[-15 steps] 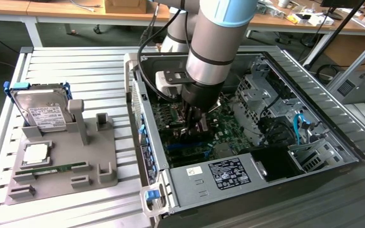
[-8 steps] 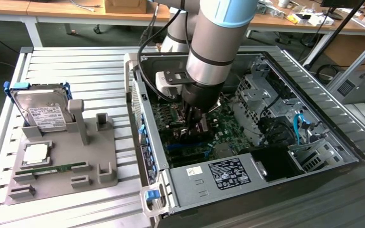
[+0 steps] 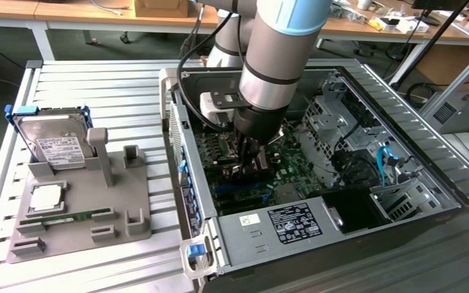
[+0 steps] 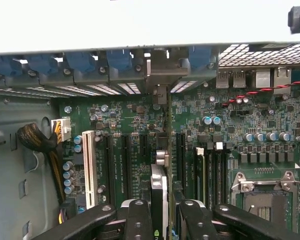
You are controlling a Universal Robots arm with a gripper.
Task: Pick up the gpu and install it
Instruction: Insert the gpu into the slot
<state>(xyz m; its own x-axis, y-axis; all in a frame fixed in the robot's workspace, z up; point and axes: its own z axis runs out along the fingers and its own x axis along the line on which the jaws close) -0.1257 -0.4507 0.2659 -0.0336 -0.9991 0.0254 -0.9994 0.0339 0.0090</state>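
The gpu (image 4: 160, 185) appears edge-on in the wrist view, a thin dark card with a silvery part, standing upright over the green motherboard (image 4: 230, 125). Its metal end bracket (image 4: 157, 75) reaches the case's rear slot row. My gripper (image 4: 162, 220) is shut on the card, one black finger on each side. Long black expansion slots (image 4: 127, 165) and a white slot (image 4: 89, 165) run parallel beside it. In the exterior view the gripper (image 3: 247, 155) is lowered deep into the open computer case (image 3: 300, 226), with the dark gpu (image 3: 256, 166) just above the motherboard (image 3: 295, 165).
A grey fixture tray (image 3: 120, 201) at the exterior view's left holds a hard drive (image 3: 55, 146), a processor (image 3: 47, 196) and a green memory stick (image 3: 63, 218). Inside the case are blue slot latches (image 4: 80, 62), a cable bundle (image 4: 37, 140), the processor socket (image 4: 262, 200) and blue cables (image 3: 381, 162).
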